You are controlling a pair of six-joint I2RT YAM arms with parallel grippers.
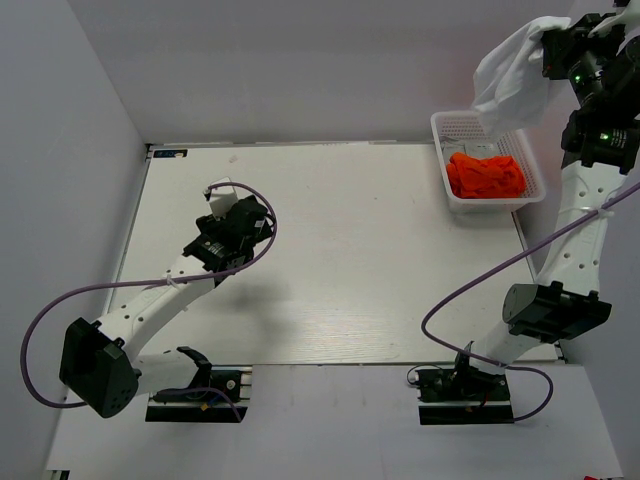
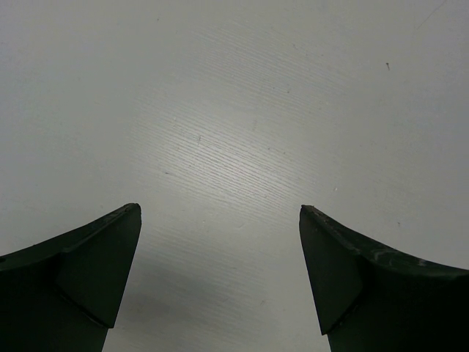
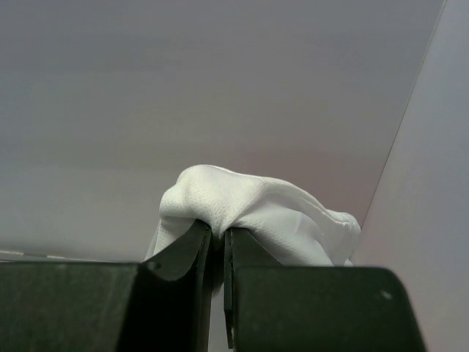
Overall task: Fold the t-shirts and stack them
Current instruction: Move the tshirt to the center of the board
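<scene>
We see three shirts, one white, one orange and one pale grey. The white shirt (image 1: 512, 80) is soft, plain cloth, bunched at the top and hanging in loose folds from the right claw (image 3: 218, 233), up in the air over the far end of the basket (image 1: 441, 140). The orange shirt (image 1: 485, 175) is bright and crumpled into a heap; it lies inside the basket, filling its near half. There is one basket, white plastic lattice, at the far right corner of the counter (image 1: 340, 270). We count two claws. The right claw is pressed almost together, pinching a fold of the white shirt between its fingertips, and the cloth bulges out just beyond them. The left claw (image 2: 220, 213) is spread wide and holds nothing. It points down at bare counter on the left side, well apart from all the shirts.
</scene>
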